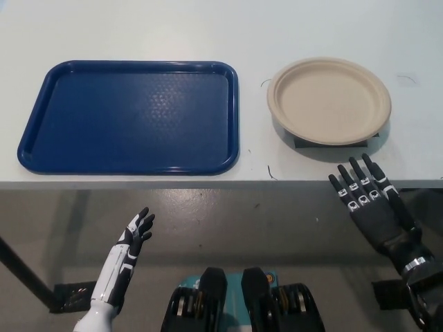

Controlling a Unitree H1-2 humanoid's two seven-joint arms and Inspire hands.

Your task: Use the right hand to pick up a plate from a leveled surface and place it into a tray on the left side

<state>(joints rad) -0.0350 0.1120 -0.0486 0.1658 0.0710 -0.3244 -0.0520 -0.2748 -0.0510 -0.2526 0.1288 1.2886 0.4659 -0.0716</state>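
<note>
Plate beige (no readable writing), just beyond open, empty right hand; left hand likewise open.

The left hand is showing dark fingers on a white shell, with a slim white forearm carrying a black slot along it. The right hand is showing all black, with small white marks across its fingers and a silver ring at the wrist.
</note>
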